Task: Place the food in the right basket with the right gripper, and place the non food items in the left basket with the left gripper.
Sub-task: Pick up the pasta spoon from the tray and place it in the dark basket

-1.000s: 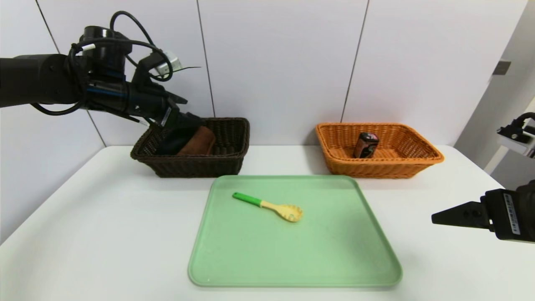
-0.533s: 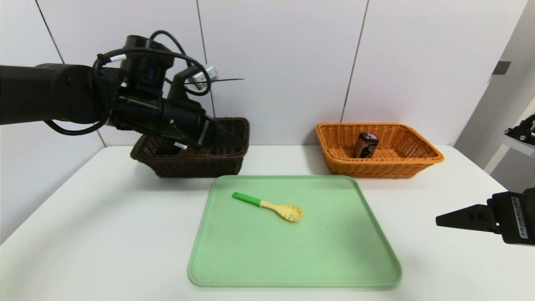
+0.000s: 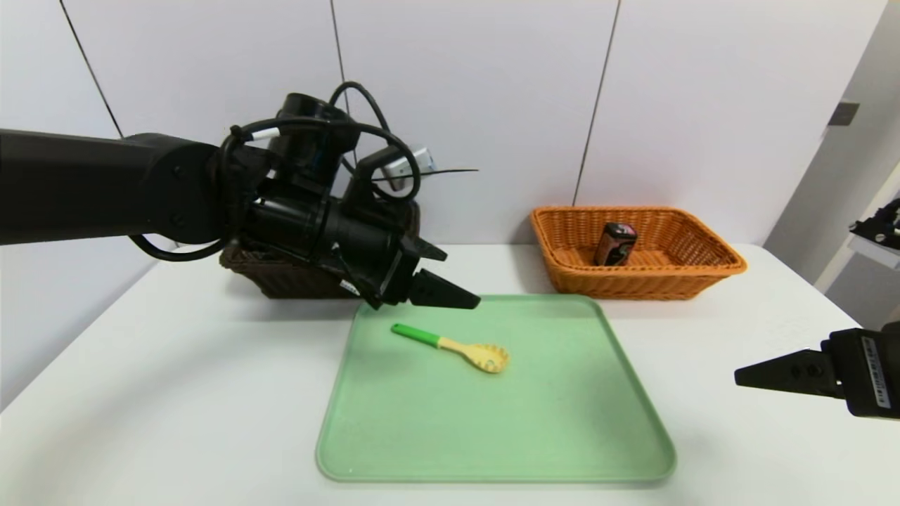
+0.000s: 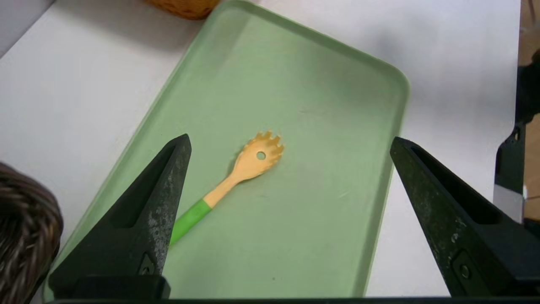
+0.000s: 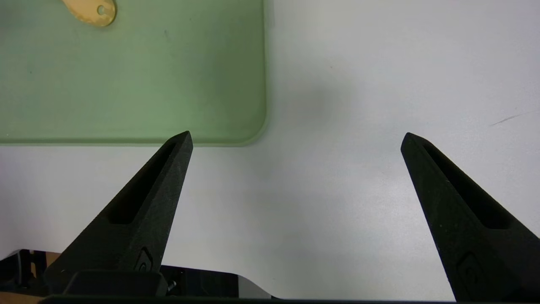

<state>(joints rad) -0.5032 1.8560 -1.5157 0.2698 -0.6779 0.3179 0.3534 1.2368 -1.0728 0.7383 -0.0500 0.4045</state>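
The food (image 3: 616, 244) — a small dark package with pink print — is seen standing inside the right basket (image 3: 703, 261), upper right of the head view, so that half of the sorting is judged done. One item is left on the green tray (image 3: 562, 422) at frame centre: the pasta spoon (image 3: 453, 347), lying flat, green handle toward the upper left, yellow head toward the middle of the tray. The left basket (image 3: 281, 277) is mostly hidden behind the left arm at centre left; its contents cannot be made out, so what it holds is left unrecorded. The left gripper (image 3: 450, 295) is held above the tray's far left edge, well above the spoon's handle, not touching it. In the left wrist view its jaws are spread wide and empty, the spoon (image 4: 236, 177) framed between them. The right gripper (image 3: 766, 372) is parked at the lower right edge, well apart from the tray — jaws wide, nothing held, bare white table (image 5: 337, 190) beneath. Remaining, by judgement: the spoon to be gripped and carried to the left basket.
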